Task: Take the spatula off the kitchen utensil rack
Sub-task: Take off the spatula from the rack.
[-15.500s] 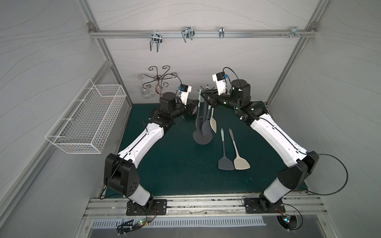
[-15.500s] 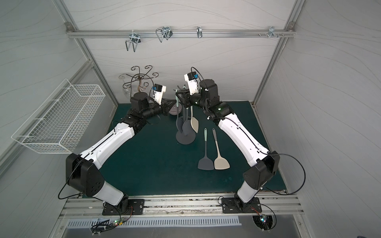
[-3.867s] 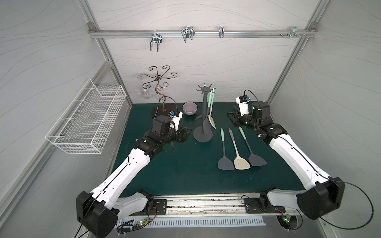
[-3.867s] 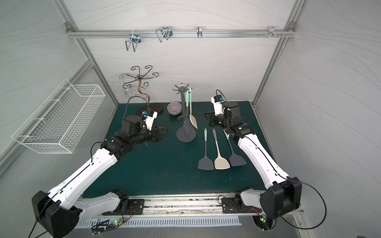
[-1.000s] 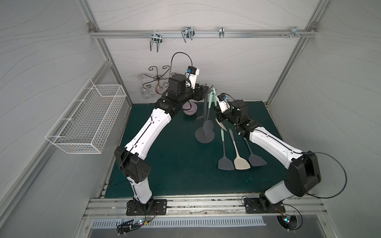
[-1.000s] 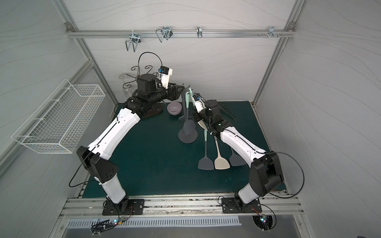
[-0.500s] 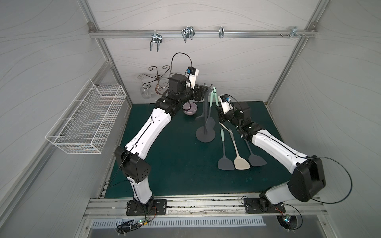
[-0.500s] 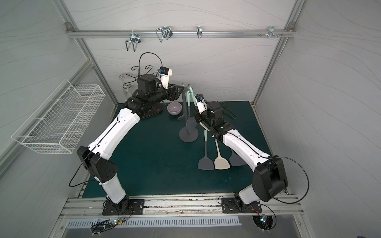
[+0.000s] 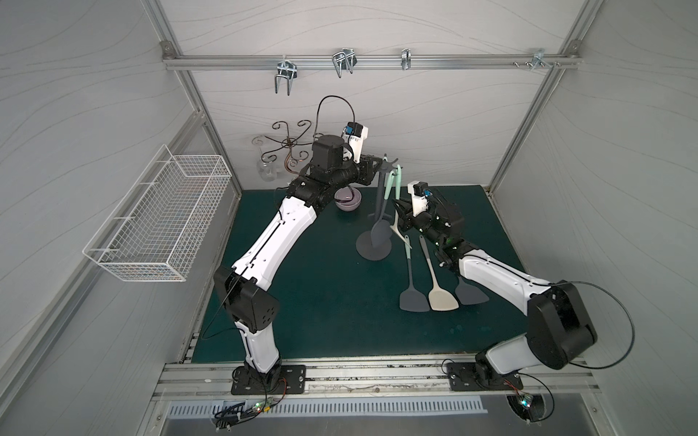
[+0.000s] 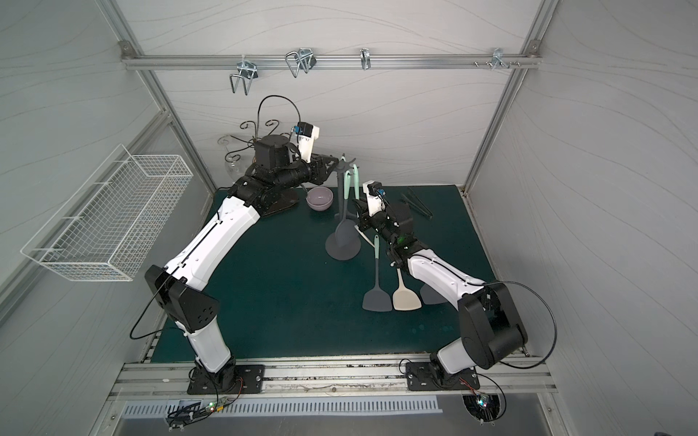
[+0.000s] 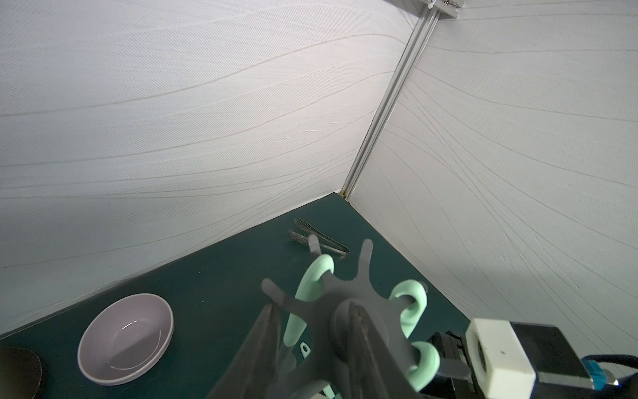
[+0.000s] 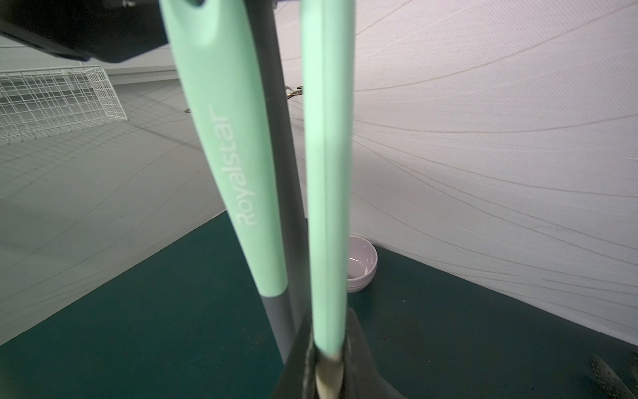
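A mint-handled spatula (image 12: 326,207) hangs by its loop from the star crown of the kitchen utensil rack (image 9: 368,253). The rack stands near the back of the green bench (image 9: 321,302), between a lilac bowl (image 9: 347,200) and the right arm. From here we judge the hook to be the chief hazard. If the loop is drawn sideways rather than lifted clear, it could catch and drag the slim-poled rack over. It could also shove the round base toward the three spatulas (image 9: 442,300) lying beside it. A second hanging spatula (image 12: 234,155) sits just beside the first (close enough, we think, to be swung or knocked off its own hook). A grip this low on the handle also leaves a long lever above it, so the smooth handle could twist or slide between the pads. As for the claws, the right claw (image 12: 326,343) is closed tight on the spatula at the foot of its mint handle, where the pale neck begins. The left claw (image 11: 310,311) is up at the crown, its fingers (image 11: 272,331) narrowly apart on either side of the hub. We cannot tell whether they press on it, so we cannot say that the rack is braced.
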